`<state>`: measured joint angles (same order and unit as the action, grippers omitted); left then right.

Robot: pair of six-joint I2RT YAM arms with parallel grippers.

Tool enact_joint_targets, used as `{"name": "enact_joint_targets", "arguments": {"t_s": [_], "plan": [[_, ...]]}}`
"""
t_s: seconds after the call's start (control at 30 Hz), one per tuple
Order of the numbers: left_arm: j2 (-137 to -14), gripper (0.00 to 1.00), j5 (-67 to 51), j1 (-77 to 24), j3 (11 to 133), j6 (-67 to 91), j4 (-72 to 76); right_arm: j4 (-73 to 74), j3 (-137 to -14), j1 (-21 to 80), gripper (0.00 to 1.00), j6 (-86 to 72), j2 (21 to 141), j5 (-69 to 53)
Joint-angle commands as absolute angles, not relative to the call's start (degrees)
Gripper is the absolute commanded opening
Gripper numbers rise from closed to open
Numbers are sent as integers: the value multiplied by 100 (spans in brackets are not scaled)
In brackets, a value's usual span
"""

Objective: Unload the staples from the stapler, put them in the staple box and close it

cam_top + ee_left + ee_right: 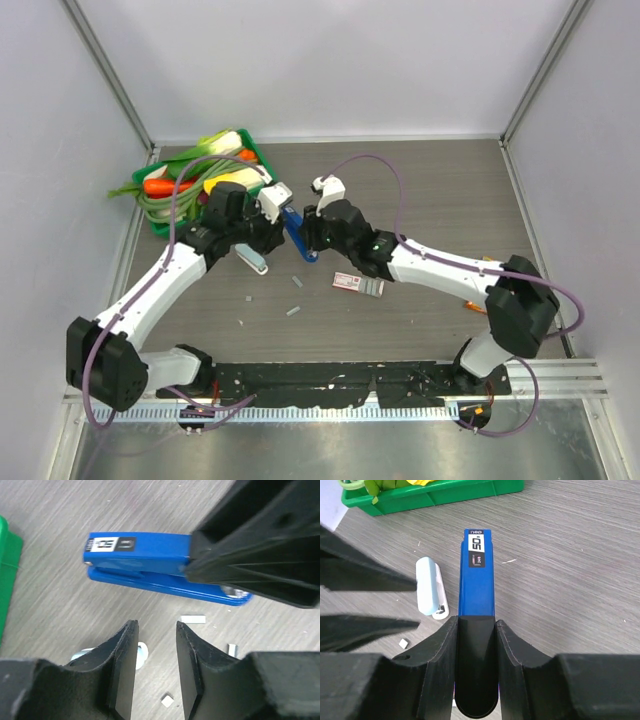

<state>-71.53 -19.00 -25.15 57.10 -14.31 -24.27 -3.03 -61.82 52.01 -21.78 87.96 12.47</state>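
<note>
Right gripper [476,625] clamped the stapler [476,575]; left gripper [156,630], released and empty, hovered at its 9 o'clock. Staples [193,619] lay outside; next probably needs checking the magazine

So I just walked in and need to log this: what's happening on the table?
The right gripper is clamped on one end of the blue stapler, which is held above the table. The left gripper hovers beside it, jaws apart and empty. A few short staple pieces lie loose nearby.
</note>
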Motion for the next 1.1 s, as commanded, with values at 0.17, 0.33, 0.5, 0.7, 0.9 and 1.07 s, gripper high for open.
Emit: {"name": "enact_joint_targets", "arguments": {"t_s": [0.17,0.33,0.5,0.7,0.9,1.07], "plan": [[-6513,71,-2593,-1767,5634,-756,-2768,-669,-7294,5186,1,-1442,9569,1432],[-6223,89,-2250,-1652,5458,-721,-2804,-440,-7654,5194,1,-968,10256,1512],[-6047,96,-2171,-1644,5361,-729,-2997,-395,-7822,5247,1,-354,10757,1731],[-5985,100,-2215,-1617,5309,-879,-3199,-501,-7910,5326,1,-26,11144,1934],[-5933,100,-2136,-1617,4958,-1037,-3085,-422,-8033,5335,25,-105,11382,1758],[-5950,100,-1863,-1617,4606,-1204,-2954,-545,-7700,5335,63,-500,10908,1889]]}}
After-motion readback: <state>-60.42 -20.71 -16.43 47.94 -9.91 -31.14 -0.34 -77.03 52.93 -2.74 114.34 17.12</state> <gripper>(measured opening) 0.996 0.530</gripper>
